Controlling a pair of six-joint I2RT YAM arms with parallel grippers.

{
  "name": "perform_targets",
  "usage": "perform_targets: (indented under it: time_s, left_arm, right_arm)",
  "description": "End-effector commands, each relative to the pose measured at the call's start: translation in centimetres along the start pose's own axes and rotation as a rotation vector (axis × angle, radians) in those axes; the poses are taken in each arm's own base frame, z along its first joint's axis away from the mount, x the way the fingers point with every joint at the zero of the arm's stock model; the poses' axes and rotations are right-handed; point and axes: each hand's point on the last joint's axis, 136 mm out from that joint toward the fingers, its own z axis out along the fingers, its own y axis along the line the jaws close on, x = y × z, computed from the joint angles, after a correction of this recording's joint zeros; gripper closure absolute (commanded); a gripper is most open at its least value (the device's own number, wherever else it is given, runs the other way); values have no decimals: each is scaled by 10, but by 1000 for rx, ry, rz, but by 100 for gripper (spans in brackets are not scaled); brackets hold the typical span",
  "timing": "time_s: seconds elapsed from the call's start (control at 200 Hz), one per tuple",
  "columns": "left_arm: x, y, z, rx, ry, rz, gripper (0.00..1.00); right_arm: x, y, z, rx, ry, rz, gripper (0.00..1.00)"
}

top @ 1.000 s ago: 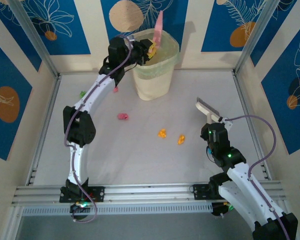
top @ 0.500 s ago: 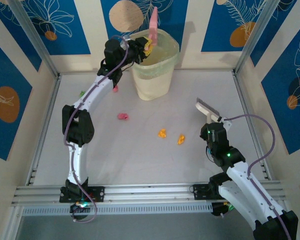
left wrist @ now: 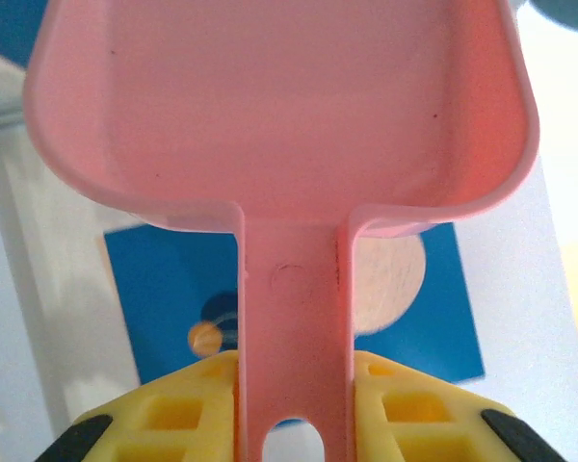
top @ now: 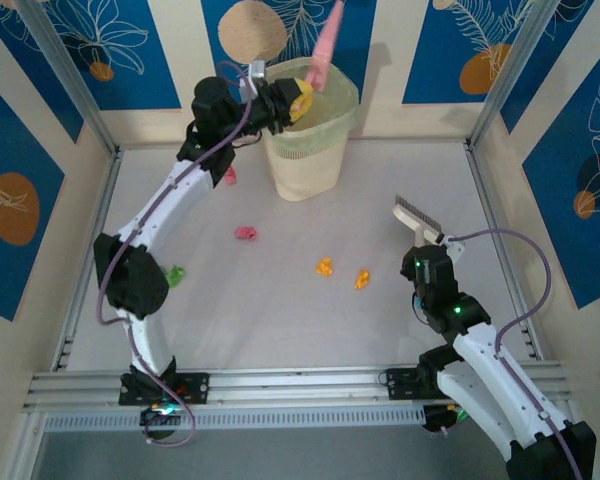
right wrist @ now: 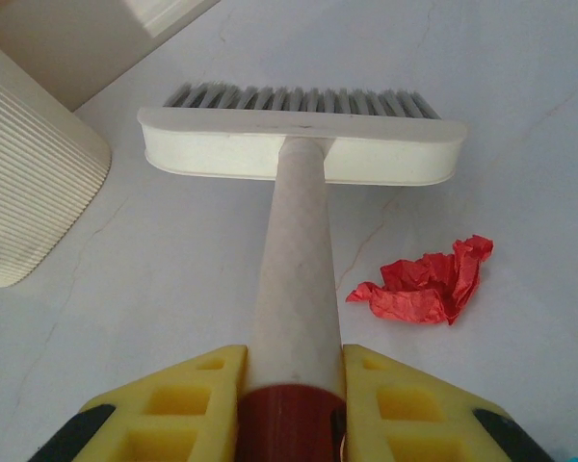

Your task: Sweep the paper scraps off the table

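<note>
My left gripper [top: 298, 98] is shut on the handle of a pink dustpan [top: 325, 45], held raised and tilted over the cream bin [top: 310, 150] at the back. In the left wrist view the dustpan [left wrist: 279, 106] rises from my yellow fingers [left wrist: 173, 423]. My right gripper [top: 432, 252] is shut on a cream brush [top: 415, 215], low over the table [top: 280, 320] at the right. Paper scraps lie loose: pink [top: 245, 233], two orange [top: 324, 267] [top: 362, 278], green [top: 175, 272], another pink [top: 230, 176]. A red scrap [right wrist: 424, 284] lies right of the brush handle [right wrist: 294, 279].
Aluminium rails [top: 90, 250] edge the table, with blue-and-cream patterned walls behind them. The ribbed side of the bin [right wrist: 29, 183] stands to the left of the brush head. My left arm's elbow [top: 130, 275] hangs over the left side of the table.
My left arm has lifted the dustpan higher over the bin and swung its elbow to the left, uncovering a green scrap. The right arm and brush have not moved.
</note>
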Motion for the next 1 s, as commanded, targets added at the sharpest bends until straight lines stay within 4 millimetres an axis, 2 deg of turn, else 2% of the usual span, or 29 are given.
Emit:
perform_targets:
  time_s: [0.0, 0.15, 0.295, 0.39, 0.52, 0.675, 0.785, 0.875, 0.935, 0.995]
  left_arm:
    - [57, -18, -9, -10, 115, 184, 100]
    - [107, -6, -26, -69, 157, 271, 100]
    - [148, 21, -51, -184, 175, 376, 100]
    - [166, 41, -70, -284, 179, 473, 100]
    - [175, 69, -87, -386, 195, 565, 100]
    - [192, 73, -78, -308, 322, 688, 100]
    - [191, 88, -66, -345, 425, 791, 100]
    - [184, 104, -55, -395, 487, 848, 100]
    - [188, 113, -45, -379, 545, 877, 100]
    - [192, 131, -38, -386, 598, 894, 100]
  right_arm:
    - [-19, 5, -7, -7, -66, 27, 100]
    - [-19, 2, -9, 8, -70, 37, 100]
    - [-20, -12, -13, 71, -73, 77, 100]
    - [-24, -23, -19, 118, -85, 114, 100]
    - [-28, -39, -30, 164, -110, 189, 100]
    - [-35, -61, -50, 274, -101, 322, 100]
    - [-43, -67, -66, 345, -69, 385, 100]
    - [-54, -63, -78, 368, -41, 408, 100]
    - [-58, -62, -84, 390, -22, 424, 100]
    - [-60, -62, -91, 408, 4, 442, 100]
